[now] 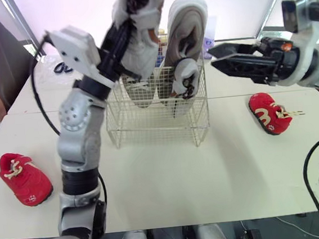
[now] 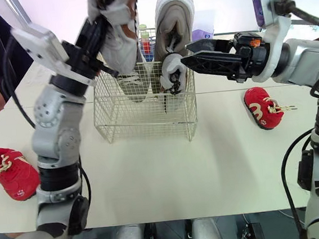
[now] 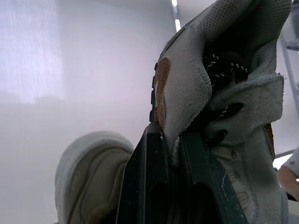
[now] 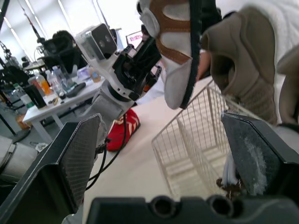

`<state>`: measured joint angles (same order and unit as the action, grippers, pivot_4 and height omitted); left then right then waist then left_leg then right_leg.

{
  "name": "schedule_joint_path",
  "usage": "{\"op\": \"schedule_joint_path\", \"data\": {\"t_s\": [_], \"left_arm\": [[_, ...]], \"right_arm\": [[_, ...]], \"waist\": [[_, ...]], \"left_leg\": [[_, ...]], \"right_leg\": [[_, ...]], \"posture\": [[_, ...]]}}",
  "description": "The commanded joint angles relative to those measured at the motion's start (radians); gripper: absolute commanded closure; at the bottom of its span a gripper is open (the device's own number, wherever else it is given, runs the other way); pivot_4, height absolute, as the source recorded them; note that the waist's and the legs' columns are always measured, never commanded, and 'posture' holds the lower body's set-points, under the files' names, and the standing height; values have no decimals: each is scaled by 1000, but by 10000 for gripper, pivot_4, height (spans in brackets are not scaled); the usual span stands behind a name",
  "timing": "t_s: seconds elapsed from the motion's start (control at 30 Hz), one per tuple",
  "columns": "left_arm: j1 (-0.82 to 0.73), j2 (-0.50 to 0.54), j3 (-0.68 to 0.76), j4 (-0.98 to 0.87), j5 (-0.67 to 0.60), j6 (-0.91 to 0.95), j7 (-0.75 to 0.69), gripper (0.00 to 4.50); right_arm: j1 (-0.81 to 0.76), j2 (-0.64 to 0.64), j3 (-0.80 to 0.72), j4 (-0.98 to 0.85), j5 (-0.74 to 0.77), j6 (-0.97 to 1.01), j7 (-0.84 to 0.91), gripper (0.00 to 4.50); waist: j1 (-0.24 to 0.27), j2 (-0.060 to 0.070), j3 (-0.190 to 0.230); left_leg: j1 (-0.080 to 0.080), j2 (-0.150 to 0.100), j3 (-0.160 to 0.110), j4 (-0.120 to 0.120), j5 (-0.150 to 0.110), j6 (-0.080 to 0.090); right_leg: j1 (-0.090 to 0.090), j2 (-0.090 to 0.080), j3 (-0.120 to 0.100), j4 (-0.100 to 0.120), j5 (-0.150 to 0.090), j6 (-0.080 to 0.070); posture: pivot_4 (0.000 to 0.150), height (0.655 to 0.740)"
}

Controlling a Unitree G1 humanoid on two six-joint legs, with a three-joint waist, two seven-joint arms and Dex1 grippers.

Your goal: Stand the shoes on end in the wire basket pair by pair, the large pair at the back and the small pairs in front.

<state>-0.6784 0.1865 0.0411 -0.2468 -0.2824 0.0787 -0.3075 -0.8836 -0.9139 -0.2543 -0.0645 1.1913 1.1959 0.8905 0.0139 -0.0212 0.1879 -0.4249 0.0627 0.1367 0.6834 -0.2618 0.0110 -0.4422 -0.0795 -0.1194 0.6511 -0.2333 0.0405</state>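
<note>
Two large grey sneakers point(image 1: 187, 26) upright at the back of the wire basket point(image 1: 160, 122), small grey shoe point(image 1: 184, 74) before them. Mate point(image 1: 141, 42) pinched in left gripper point(image 1: 121, 43) above the basket, not yet lowered. Right gripper point(image 1: 221, 57) spread wide, empty, alongside. Two red shoes point(image 1: 24, 178) point(image 1: 269, 113) waiting on the table point(image 1: 170, 175).

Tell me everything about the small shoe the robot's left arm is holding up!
The small shoe is pale grey and white with a tan patch and dark speckled laces. Its upper looks like mesh and suede. The left end effector is clamped on its edge by the laces and holds it on end. It is held above the wire basket, not yet beside its standing partner. It does not touch the basket floor.
</note>
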Motion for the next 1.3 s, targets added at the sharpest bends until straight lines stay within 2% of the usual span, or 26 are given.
{"op": "schedule_joint_path", "data": {"t_s": [0.03, 0.17, 0.53, 0.9, 1.03, 1.13, 1.2, 1.3], "left_arm": [[17, -29, -11, -26, 102, -93, 79, 44719], [75, -58, -27, 47, 204, -199, 142, 44719], [117, -126, -54, 348, 269, -429, 171, 44719], [227, -139, -52, 325, 225, -335, 164, 44719], [260, -140, -58, 264, 196, -303, 142, 29960], [273, -145, -60, 210, 172, -248, 134, 14146], [290, -146, -64, 150, 156, -196, 129, 5305], [317, -146, -62, 54, 118, -111, 125, 5305]], "right_arm": [[29, -54, -53, -58, 48, 53, 1, 0], [60, -52, -83, -82, 85, 83, -46, 0], [72, -35, -103, -107, 146, 87, -139, 0], [131, 8, -104, -126, 144, 31, -170, 0], [149, 29, -101, -130, 133, 4, -168, 0], [158, 41, -95, -132, 129, -14, -164, 0], [165, 52, -87, -133, 121, -29, -161, 0], [174, 63, -78, -135, 107, -46, -155, 0]], "waist": [[1, 0, 0], [-1, 0, 0], [1, 0, 0], [1, 1, -1], [-1, 2, -2], [-1, 2, -2], [-4, 2, -2], [-5, 2, -2]], "left_leg": [[0, 0, 0, 0, 0, 0], [0, 0, 0, 0, -1, 1], [0, 0, -1, 0, -1, 2], [0, 0, -1, 0, -1, 2], [0, 0, -1, 0, -1, 2], [0, 0, -1, 0, -1, 2], [0, 0, -1, 0, -2, 3], [0, 0, -1, 0, -2, 3]], "right_leg": [[0, 0, 0, 0, 0, 0], [0, -1, 0, -1, 0, 0], [0, -1, 0, -1, 0, 0], [1, -1, -1, -1, 0, 0], [1, -1, -1, -1, 0, 0], [1, -1, -1, -1, 0, 0], [1, -1, -1, -2, 0, 0], [1, 0, -1, -2, 0, 0]], "posture": [[1500, 7357], [1500, 7357], [1500, 7357], [1500, 7357], [1500, 7357], [1500, 7357], [1500, 7357], [1500, 7357]]}}
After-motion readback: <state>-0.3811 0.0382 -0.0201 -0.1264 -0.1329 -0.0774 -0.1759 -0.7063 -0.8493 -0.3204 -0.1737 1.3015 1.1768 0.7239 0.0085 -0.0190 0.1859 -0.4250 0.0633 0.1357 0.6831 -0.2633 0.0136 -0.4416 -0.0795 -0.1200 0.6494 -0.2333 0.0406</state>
